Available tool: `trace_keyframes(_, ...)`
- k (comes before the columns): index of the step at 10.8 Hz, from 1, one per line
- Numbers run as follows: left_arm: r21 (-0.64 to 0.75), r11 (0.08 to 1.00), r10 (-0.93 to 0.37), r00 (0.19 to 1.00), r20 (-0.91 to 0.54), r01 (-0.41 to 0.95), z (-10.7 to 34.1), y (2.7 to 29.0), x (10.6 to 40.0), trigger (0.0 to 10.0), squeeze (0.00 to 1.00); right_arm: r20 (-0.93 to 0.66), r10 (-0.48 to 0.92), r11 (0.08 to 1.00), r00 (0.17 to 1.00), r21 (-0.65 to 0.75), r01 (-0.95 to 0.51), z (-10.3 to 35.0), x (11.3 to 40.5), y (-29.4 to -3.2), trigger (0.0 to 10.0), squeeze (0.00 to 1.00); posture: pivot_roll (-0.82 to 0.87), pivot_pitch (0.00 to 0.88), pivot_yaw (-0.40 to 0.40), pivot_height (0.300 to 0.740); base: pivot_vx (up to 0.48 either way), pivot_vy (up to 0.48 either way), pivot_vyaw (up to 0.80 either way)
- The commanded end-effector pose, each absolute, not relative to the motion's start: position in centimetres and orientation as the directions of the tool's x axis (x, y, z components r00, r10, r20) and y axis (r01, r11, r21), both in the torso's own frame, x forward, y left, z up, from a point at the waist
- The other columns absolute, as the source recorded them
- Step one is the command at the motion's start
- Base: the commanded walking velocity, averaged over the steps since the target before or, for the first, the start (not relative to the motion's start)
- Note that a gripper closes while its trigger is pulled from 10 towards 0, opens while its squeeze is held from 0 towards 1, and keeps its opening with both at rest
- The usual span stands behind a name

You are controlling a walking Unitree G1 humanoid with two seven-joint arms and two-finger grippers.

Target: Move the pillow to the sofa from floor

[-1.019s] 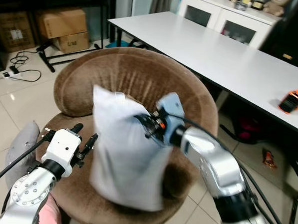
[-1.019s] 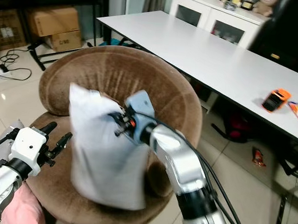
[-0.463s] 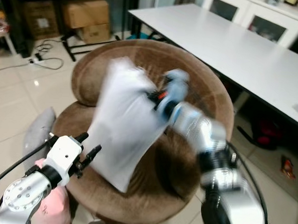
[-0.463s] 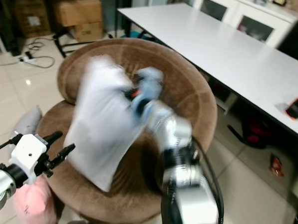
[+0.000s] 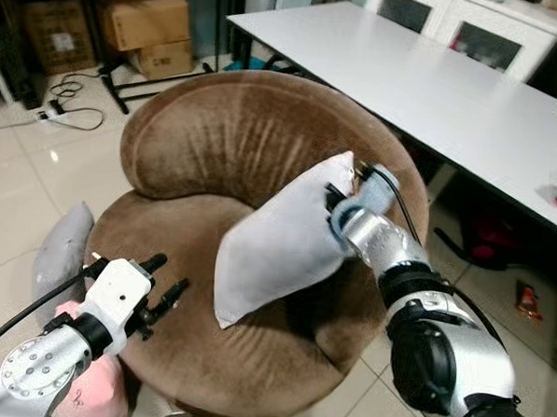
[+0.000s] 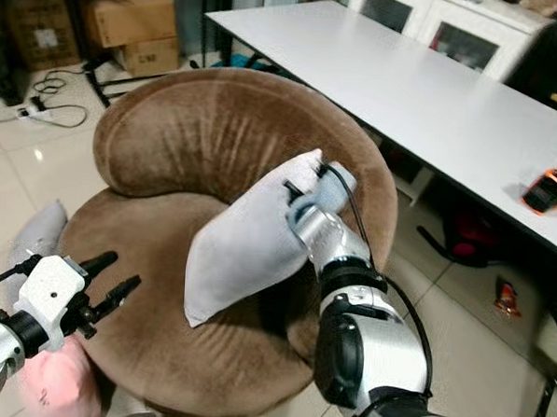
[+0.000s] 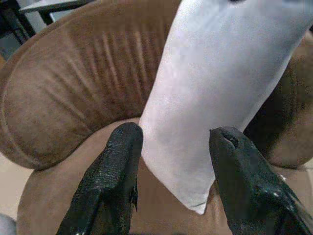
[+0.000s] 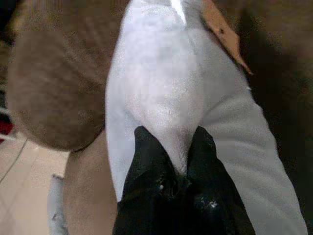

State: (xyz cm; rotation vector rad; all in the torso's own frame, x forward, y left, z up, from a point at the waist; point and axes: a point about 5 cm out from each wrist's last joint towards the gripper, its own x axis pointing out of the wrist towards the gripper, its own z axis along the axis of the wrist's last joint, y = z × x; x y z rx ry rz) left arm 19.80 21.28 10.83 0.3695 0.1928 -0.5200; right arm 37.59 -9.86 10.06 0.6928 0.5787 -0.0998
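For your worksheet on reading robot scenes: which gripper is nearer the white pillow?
Right. The right gripper pinches the white pillow at its upper corner; the left gripper hovers open, apart from it, near the brown sofa seat's front.

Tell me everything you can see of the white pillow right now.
The white pillow is a soft, smooth fabric cushion, plain and slightly creased. It lies tilted on the brown sofa, lower corner on the seat, upper end towards the backrest. The right gripper pinches a fold of its fabric. The left gripper is open, apart from it.
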Motion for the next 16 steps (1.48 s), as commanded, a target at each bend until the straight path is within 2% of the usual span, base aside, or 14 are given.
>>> trace_keyframes(1, 0.287, 0.793, -0.465, 0.839, -0.283, 0.537, 10.9, 21.2, 19.6, 10.0, 0.00, -0.527, 0.064, 0.763, 0.847, 0.573, 0.299, 10.4, 37.9, -10.5, 10.0, 0.00, 0.06, 0.000, -0.107, 0.740, 0.000, 0.000, 0.00)
trace_keyframes(2, 0.289, 0.787, -0.471, 0.834, -0.288, 0.545, 10.9, 21.2, 19.7, 10.0, 0.00, -0.550, 0.021, 0.782, 0.835, 0.529, 0.329, 9.7, 37.7, -10.9, 10.0, 0.00, 0.06, 0.000, -0.102, 0.740, 0.000, 0.000, 0.00)
trace_keyframes(3, 0.282, 0.783, -0.487, 0.828, -0.278, 0.555, 11.2, 21.0, 19.9, 10.0, 0.00, -0.536, -0.038, 0.827, 0.843, 0.457, 0.328, 9.5, 37.7, -11.7, 10.0, 1.00, 0.06, 0.000, -0.099, 0.740, 0.000, 0.000, 0.00)
trace_keyframes(6, 0.239, 0.771, -0.530, 0.803, -0.273, 0.590, 11.3, 20.5, 19.7, 10.0, 0.00, -0.463, -0.045, 0.841, 0.885, 0.461, 0.284, 9.8, 37.9, -13.0, 10.0, 1.00, 0.06, 0.000, -0.103, 0.740, 0.000, 0.000, 0.00)
trace_keyframes(8, 0.215, 0.782, -0.537, 0.807, -0.246, 0.585, 11.6, 20.3, 19.8, 10.0, 0.00, -0.301, -0.055, 0.919, 0.952, 0.359, 0.166, 11.3, 38.1, -15.4, 10.0, 1.00, 0.05, 0.000, -0.096, 0.740, 0.000, 0.000, 0.00)
trace_keyframes(9, 0.218, 0.802, -0.513, 0.829, -0.223, 0.555, 11.8, 20.5, 20.2, 10.0, 0.00, -0.250, -0.103, 0.948, 0.963, 0.267, 0.171, 11.9, 38.0, -16.6, 10.0, 0.48, 0.05, 0.000, -0.086, 0.740, 0.000, 0.000, 0.00)
trace_keyframes(10, 0.222, 0.887, -0.380, 0.913, -0.148, 0.406, 12.2, 20.9, 21.2, 10.0, 0.00, -0.156, -0.057, 0.974, 0.986, 0.209, 0.090, 12.6, 36.8, -18.1, 10.0, 0.00, 0.03, 0.000, -0.070, 0.740, 0.000, 0.000, 0.00)
trace_keyframes(11, 0.215, 0.917, -0.313, 0.941, -0.129, 0.335, 12.3, 21.1, 21.5, 10.0, 0.00, -0.116, 0.006, 0.980, 0.993, 0.198, 0.018, 12.9, 35.8, -18.2, 10.0, 0.00, 0.02, 0.000, -0.067, 0.740, 0.000, 0.000, 0.00)
trace_keyframes(12, 0.204, 0.940, -0.258, 0.962, -0.095, 0.272, 12.4, 20.8, 21.5, 10.0, 0.00, -0.086, 0.063, 0.991, 0.994, 0.126, -0.052, 12.8, 33.8, -18.0, 10.0, 0.00, 0.00, 0.000, -0.058, 0.740, 0.000, 0.000, 0.00)
trace_keyframes(13, 0.186, 0.956, -0.214, 0.973, -0.082, 0.226, 12.1, 20.1, 21.3, 10.0, 0.00, -0.094, 0.183, 0.983, 0.979, 0.047, -0.180, 12.1, 30.4, -16.5, 10.0, 0.00, -0.01, 0.000, -0.058, 0.740, 0.000, 0.000, 0.00)
trace_keyframes(14, 0.177, 0.959, -0.212, 0.974, -0.079, 0.223, 11.9, 19.6, 21.1, 10.0, 0.00, -0.120, 0.204, 0.979, 0.972, 0.018, -0.203, 11.4, 28.8, -15.8, 10.0, 0.00, -0.02, 0.000, -0.057, 0.740, 0.000, 0.000, 0.00)
trace_keyframes(15, 0.170, 0.964, -0.196, 0.978, -0.067, 0.205, 11.8, 19.1, 20.9, 10.0, 0.00, -0.161, 0.181, 0.983, 0.970, 0.055, -0.174, 10.3, 27.3, -15.5, 10.0, 0.00, -0.02, 0.000, -0.056, 0.740, 0.000, 0.000, 0.00)
trace_keyframes(16, 0.166, 0.967, -0.185, 0.980, -0.073, 0.195, 11.5, 18.9, 20.7, 10.0, 0.00, -0.188, 0.155, 0.987, 0.970, -0.007, -0.159, 9.8, 25.9, -15.6, 10.0, 0.00, -0.03, 0.000, -0.054, 0.740, 0.000, 0.000, 0.00)
